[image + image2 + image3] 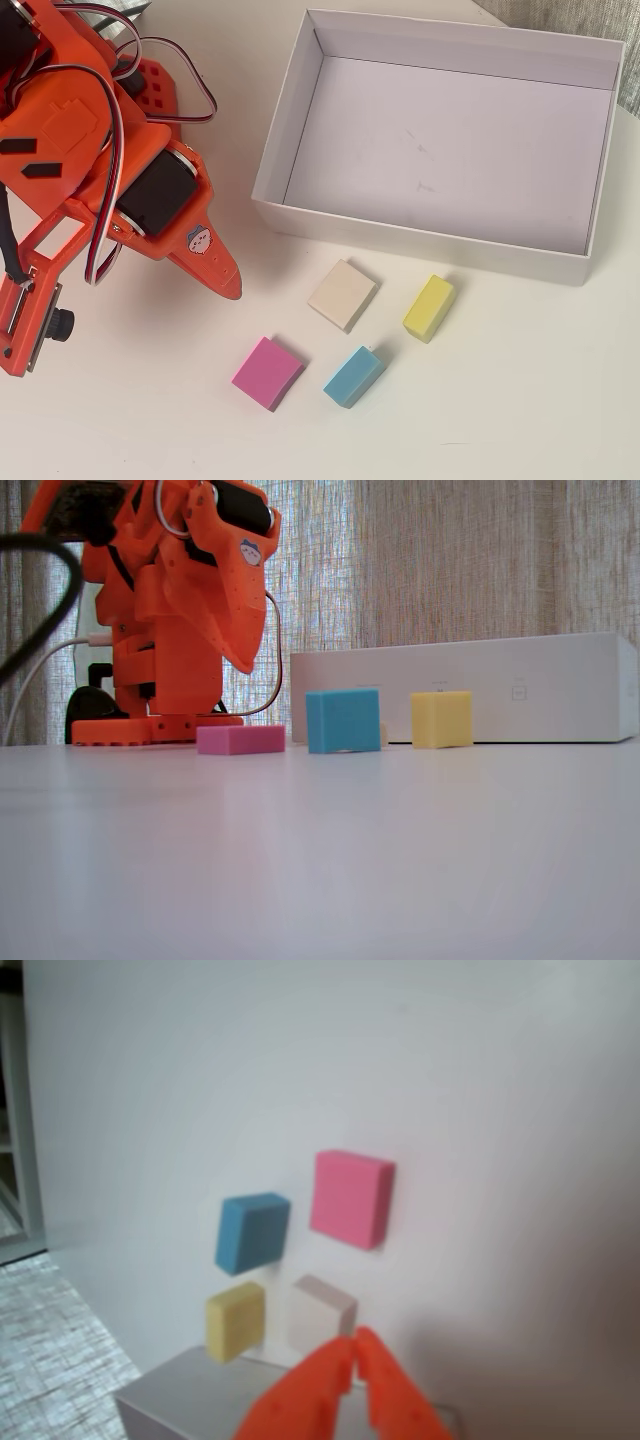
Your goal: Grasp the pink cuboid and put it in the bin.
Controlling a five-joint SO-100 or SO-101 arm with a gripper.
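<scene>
The pink cuboid (268,372) lies flat on the white table, at the front left of the group of blocks; it also shows in the fixed view (240,739) and the wrist view (350,1198). The bin (420,240) is an empty white box behind the blocks, seen side-on in the fixed view (470,685); its corner shows in the wrist view (170,1395). My orange gripper (232,285) hangs above the table, up and to the left of the pink cuboid, apart from it. Its fingers meet at the tips in the wrist view (355,1342) and hold nothing. It is well off the table in the fixed view (245,665).
A beige block and a yellow block (429,307) sit between the pink cuboid and the bin's near wall, and a blue block sits to the right of the pink cuboid. The arm's base (150,728) stands at the left. A curtain hangs behind the table.
</scene>
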